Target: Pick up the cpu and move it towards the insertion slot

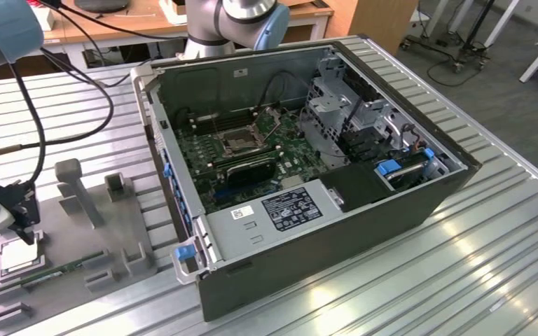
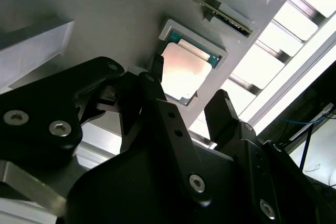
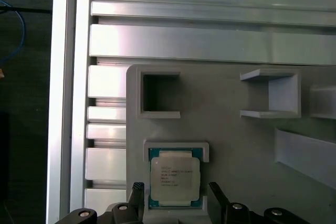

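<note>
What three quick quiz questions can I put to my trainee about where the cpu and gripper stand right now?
1. True or false: the cpu lies in a recess of the grey holder.
2. Pick one. In the first wrist view the gripper is: A shut on the cpu; B open, a finger on either side of the cpu; C shut on nothing.
3. Fill in: in the exterior view the insertion slot sits on the green board inside the open ____.
Key: 1 true; 2 B; 3 computer case.
</note>
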Robot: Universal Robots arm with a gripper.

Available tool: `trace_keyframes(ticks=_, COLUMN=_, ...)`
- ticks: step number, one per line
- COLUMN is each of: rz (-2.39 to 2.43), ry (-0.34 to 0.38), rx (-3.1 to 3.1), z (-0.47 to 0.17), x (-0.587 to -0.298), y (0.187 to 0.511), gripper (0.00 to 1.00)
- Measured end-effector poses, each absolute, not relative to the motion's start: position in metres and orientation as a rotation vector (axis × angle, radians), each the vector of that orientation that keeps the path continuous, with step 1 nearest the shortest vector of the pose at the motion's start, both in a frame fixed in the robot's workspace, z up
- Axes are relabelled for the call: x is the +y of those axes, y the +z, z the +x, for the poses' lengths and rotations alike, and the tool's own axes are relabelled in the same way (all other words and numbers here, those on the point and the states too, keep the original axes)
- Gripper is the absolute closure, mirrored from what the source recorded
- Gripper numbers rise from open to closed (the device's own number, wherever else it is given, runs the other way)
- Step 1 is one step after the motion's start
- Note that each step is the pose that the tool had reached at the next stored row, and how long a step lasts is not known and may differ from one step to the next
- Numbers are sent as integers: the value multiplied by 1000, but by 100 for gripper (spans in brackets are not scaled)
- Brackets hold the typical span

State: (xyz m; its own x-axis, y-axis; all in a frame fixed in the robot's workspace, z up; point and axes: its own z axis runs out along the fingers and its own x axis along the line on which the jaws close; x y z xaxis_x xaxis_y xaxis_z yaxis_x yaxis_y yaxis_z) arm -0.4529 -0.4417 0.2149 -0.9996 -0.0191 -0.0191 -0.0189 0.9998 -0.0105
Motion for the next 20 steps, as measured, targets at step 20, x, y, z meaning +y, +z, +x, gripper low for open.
trace_keyframes(ticks=20, rz=-30, ry=-16, rx=3122, z=-453, x=-442, y=214, gripper=34)
